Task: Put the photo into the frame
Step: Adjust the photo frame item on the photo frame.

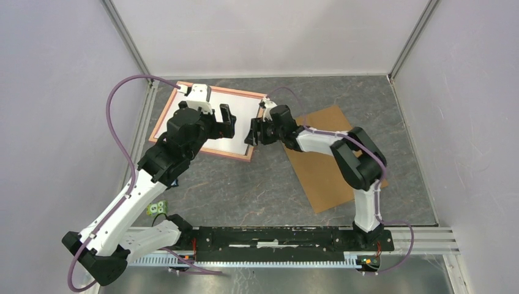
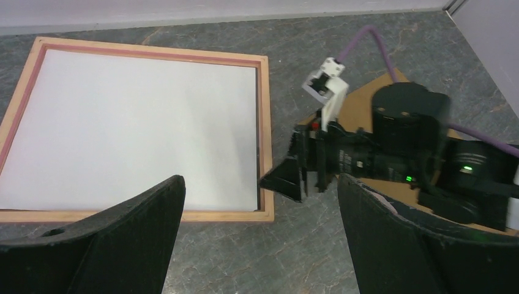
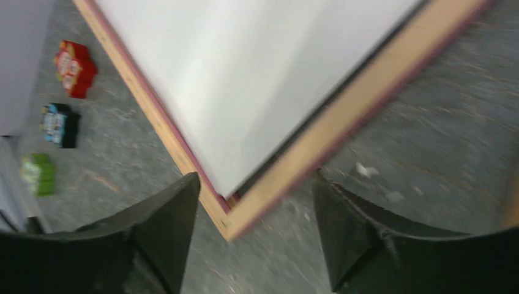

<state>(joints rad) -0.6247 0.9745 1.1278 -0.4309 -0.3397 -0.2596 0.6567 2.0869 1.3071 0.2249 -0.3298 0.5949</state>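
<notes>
The salmon-pink frame (image 1: 238,92) lies flat at the back left of the table. The photo (image 1: 240,119) lies inside it with its white back up; the picture side is hidden. My left gripper (image 1: 227,122) is open and empty above the frame's near right part. In the left wrist view the frame (image 2: 264,122) and photo (image 2: 134,128) lie ahead of my open left gripper (image 2: 260,245). My right gripper (image 1: 252,131) is open and empty at the frame's near right corner. In the right wrist view that frame corner (image 3: 343,116) and the photo's corner (image 3: 245,79) sit between the open fingers of my right gripper (image 3: 254,239).
A plain brown backing board (image 1: 324,165) lies flat to the right of the frame, under my right arm. Small coloured blocks (image 3: 74,68) lie near the left wall, and a green one (image 1: 157,208) sits by the left arm. Walls close in the left, back and right.
</notes>
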